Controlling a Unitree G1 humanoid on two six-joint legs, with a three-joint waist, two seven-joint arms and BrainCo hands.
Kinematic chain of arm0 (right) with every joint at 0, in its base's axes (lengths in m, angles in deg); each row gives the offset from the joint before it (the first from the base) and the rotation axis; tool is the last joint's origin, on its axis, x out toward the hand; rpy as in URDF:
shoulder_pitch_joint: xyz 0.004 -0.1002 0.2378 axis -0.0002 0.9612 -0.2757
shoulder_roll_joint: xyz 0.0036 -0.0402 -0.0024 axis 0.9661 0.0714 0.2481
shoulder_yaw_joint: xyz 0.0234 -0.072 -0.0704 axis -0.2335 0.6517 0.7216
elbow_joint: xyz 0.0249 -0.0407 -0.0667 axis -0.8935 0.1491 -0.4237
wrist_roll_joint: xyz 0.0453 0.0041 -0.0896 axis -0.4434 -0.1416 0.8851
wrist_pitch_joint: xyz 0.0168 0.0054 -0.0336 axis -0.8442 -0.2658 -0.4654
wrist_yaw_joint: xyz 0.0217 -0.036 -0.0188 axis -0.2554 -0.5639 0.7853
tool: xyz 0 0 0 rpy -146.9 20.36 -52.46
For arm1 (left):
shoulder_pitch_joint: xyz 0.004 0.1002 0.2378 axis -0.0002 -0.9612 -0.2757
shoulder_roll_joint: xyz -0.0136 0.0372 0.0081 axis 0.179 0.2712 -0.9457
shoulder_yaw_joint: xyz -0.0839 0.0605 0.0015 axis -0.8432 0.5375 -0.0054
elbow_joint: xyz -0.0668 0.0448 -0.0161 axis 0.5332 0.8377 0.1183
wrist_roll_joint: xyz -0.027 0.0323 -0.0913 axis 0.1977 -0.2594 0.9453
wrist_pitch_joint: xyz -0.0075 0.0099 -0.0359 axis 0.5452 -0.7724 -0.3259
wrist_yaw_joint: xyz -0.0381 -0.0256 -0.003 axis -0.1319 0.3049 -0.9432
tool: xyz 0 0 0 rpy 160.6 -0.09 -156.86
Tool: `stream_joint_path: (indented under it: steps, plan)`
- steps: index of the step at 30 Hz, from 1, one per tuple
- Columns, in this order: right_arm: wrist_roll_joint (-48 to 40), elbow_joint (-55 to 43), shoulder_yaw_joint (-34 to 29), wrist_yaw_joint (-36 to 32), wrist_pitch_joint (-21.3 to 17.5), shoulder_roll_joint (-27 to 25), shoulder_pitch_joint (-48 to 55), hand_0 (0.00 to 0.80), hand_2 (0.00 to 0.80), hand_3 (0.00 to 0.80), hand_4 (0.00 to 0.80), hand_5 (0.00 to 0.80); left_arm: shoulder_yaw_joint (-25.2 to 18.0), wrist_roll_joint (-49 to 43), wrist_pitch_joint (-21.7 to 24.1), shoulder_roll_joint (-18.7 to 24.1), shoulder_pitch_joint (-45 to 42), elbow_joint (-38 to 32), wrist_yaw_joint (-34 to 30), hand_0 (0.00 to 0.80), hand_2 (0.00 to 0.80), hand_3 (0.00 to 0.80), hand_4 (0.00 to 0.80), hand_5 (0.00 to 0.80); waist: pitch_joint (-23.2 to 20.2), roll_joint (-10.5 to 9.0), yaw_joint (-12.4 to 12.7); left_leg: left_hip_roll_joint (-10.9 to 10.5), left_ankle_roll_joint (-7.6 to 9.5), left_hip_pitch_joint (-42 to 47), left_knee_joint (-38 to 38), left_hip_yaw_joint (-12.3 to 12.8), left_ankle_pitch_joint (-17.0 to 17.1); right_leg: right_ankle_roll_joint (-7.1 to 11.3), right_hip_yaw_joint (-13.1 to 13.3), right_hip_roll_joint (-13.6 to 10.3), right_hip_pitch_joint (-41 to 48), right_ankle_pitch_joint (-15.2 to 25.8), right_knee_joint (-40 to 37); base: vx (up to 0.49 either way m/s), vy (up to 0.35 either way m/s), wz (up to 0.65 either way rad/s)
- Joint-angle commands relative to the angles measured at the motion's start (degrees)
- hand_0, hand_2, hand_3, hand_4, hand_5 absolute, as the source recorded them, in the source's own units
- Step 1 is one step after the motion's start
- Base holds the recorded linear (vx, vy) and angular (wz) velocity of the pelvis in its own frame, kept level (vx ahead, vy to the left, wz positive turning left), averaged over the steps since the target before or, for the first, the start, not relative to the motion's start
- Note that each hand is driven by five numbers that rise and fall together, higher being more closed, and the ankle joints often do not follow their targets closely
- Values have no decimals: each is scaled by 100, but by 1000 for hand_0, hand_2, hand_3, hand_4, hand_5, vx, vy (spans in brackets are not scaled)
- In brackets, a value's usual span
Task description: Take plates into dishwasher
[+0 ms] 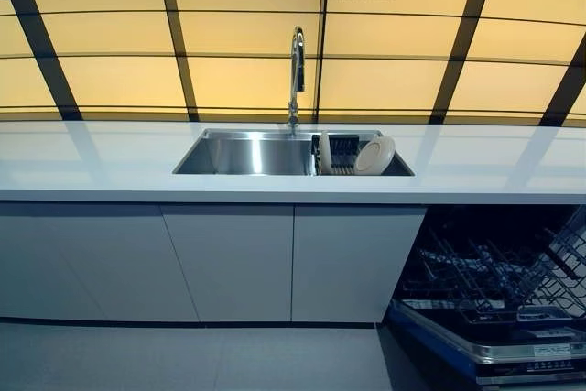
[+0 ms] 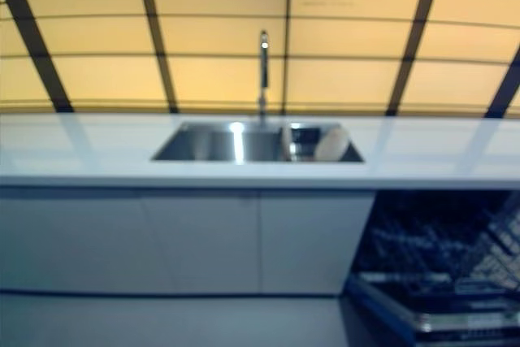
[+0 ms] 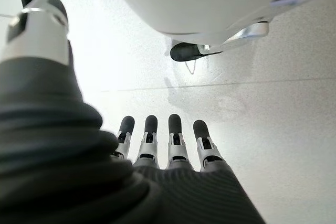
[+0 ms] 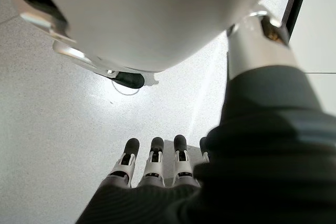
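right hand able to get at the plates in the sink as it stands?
Probably not yet. The right hand hangs open over the floor, holding nothing, out of the head views. The plates stand in the sink rack across the counter; nothing blocks them.

White counter, steel sink, amber wall: the kitchen's palette before you.

You see a white countertop (image 1: 110, 167) around a silver sink (image 1: 247, 155) with a chrome faucet (image 1: 297, 75); white plates (image 1: 374, 155) stand in a dark rack (image 1: 342, 149). Behind, a glowing yellow-amber wall (image 1: 119, 80) carries a grid of black lines. Pale grey cabinet doors (image 1: 229, 263) meet a grey floor (image 1: 183, 359). The dishwasher (image 1: 494, 318) shows black inside, blue-edged, with dark wire racks.
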Motion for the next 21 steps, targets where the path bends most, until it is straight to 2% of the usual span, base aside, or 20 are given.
stream_joint_path:
  steps: [1, 4, 9, 12, 21]
  plan:
    - [53, 158, 75, -29, 10, 59, -335, 0, 0, 0, 0, 0, -88, 48, 85, -216, 440, 284, 153, 0, 0, 0, 0, 0, 308, -92, 101, -701, 665, 31, 92, -52, -160, -220, -26, 393, -76, 141, 149, 0, 0, 0]
    - [23, 131, 92, -32, 31, 63, -353, 0, 0, 0, 0, 0, -103, 86, 152, -206, 461, 300, 72, 0, 0, 0, 0, 0, 316, -107, 100, -697, 667, 29, 91, -53, -161, -226, -16, 407, -90, 141, 157, 0, 0, 0]
    - [4, 66, 104, -100, 78, 83, -351, 0, 0, 0, 0, 0, -15, -161, -32, -214, 491, 301, -386, 0, 0, 0, 0, 0, 312, -124, 88, -690, 668, 46, 76, -38, -170, -226, -4, 425, -74, 140, 137, 0, 0, 0]
    - [110, 36, 146, -258, 43, 88, -347, 0, 0, 0, 0, 0, 64, -164, -197, -209, 514, 296, -388, 0, 0, 0, 0, 0, 312, -113, 60, -689, 670, 49, 75, -16, -168, -231, 15, 434, -75, 136, 138, 0, 0, 0]
    - [165, -61, 268, -385, -17, 65, -385, 0, 0, 0, 0, 0, 101, -219, -284, -192, 573, 319, -385, 0, 0, 0, 0, 0, 348, -105, 58, -687, 670, 34, 80, -23, -153, -241, 3, 439, -85, 138, 143, 0, 0, 0]
